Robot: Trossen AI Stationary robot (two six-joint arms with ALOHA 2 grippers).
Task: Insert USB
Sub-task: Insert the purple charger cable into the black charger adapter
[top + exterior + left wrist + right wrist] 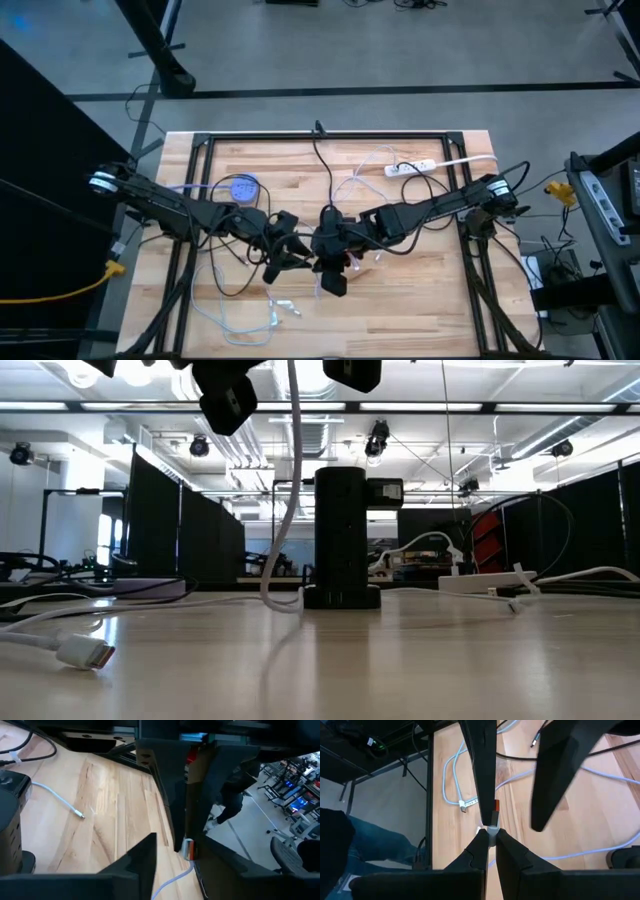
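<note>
USB plug, orange-tipped on a white cable, pinched upright between the right gripper's closed fingers, above the table. Left gripper just beside it, fingers part-open around the plug's tip, no firm grip visible. Black hub standing below both grippers.

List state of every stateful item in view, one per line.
left gripper: partly open around the USB plug, not clearly clamped
right gripper: shut on USB plug
USB plug: held above the table, not inserted
black tower hub: upright on table, cable attached
white power strip: lying flat at far edge
loose white cable: slack on table, unplugged end free
</note>
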